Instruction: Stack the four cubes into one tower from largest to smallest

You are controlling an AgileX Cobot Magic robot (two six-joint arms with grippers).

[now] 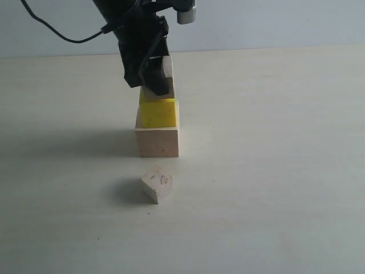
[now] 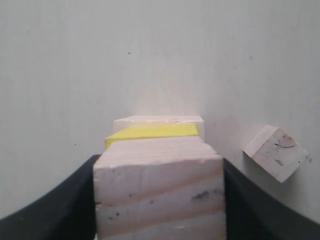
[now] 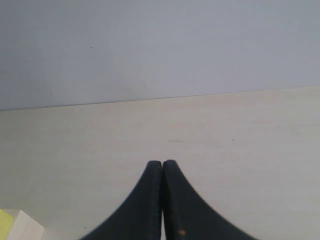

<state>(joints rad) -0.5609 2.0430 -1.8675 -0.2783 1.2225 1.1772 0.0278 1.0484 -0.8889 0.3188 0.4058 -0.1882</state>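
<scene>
Left arm is brought in from the top of the exterior view, with the left tool (image 1: 151,77) pointed down and a cable (image 1: 57,34) trailed off behind it. The tool is clamped on a bare wooden cube (image 2: 159,195), with one black finger (image 2: 50,215) pressed against each side. That cube is held directly over the yellow cube (image 1: 158,113); whether the two are in contact cannot be told. The yellow cube is seated on the large pale cube (image 1: 157,142). The smallest cube (image 1: 157,184), marked with a knot, is placed on the table (image 1: 274,171) in front of the large pale cube, apart from it and turned corner-on.

The right tool (image 3: 162,200) is shown only by the right wrist view. Its fingers are pressed together over bare table, and a corner of the yellow and pale cubes is caught at the frame edge. Grain and dark specks on the held cube are shown by the left wrist view; in the exterior view that cube is mostly hidden by the tool.

Count: four cubes are seen, one large pale, one yellow and two bare wood. Two are stacked, one is gripped and one is loose. Two tools.
</scene>
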